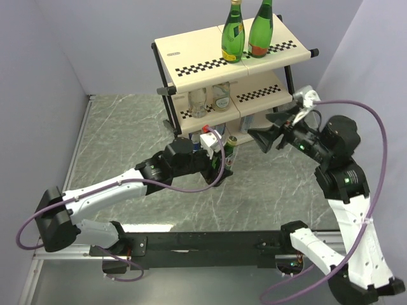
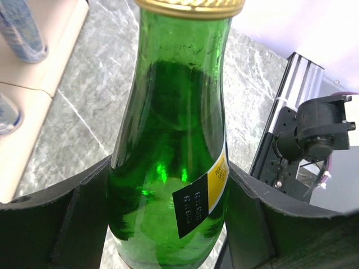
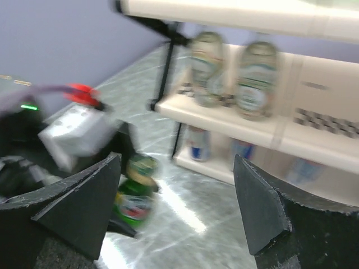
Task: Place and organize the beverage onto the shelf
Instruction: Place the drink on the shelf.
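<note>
Green glass bottle [image 2: 168, 140] is clamped by the left gripper [image 2: 168, 235]; the right gripper [image 3: 178, 188] is found spread, empty, beside the shelf [image 1: 191, 54].

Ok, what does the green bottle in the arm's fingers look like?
The green bottle is shiny see-through glass with a gold metal cap, a narrow neck widening to a round body, and a yellow and black label low on its side. It stands upright in front of the shelf. The left arm's black fingers press on both sides of its body. Its base is hidden.
</note>
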{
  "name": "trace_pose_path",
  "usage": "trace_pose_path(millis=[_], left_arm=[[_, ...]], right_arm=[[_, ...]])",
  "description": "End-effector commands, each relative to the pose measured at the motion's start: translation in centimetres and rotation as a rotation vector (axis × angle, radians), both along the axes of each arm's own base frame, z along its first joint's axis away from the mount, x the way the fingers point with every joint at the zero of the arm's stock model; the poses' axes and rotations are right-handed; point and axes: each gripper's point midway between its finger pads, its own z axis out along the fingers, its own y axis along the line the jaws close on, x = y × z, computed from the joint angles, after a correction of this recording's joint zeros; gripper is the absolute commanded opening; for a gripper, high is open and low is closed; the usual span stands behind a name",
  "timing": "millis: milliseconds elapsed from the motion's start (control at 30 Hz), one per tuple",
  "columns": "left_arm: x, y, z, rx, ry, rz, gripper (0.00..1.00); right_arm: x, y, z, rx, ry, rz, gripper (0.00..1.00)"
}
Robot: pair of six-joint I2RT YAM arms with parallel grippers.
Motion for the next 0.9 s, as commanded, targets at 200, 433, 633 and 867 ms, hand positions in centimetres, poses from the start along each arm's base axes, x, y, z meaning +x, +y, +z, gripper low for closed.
trace_pose_path(millis=[200,433,633,867], left_arm=[[0.3,2.7,13.7,-0.188,-0.229,0.074,0.01],[2.0,3.6,19.9,-0.221,-0.31,0.147,0.01],[4.0,3.9,25.6,-0.304,-0.351,0.182,0.01],[7.1,5.3,31.5,-0.383,-0.423,0.277,0.01]], right_arm=[[3.1,-5.0,-6.1,-0.023,0.021,-0.146,0.86],[1.7,-3.7,-10.1,-0.08,0.043,-0.009,0.86],[2.1,-3.3,-11.6,-0.074,0.086,0.024,0.85],[2.0,-3.0,-12.2,-0.071,0.103,0.049,0.84]])
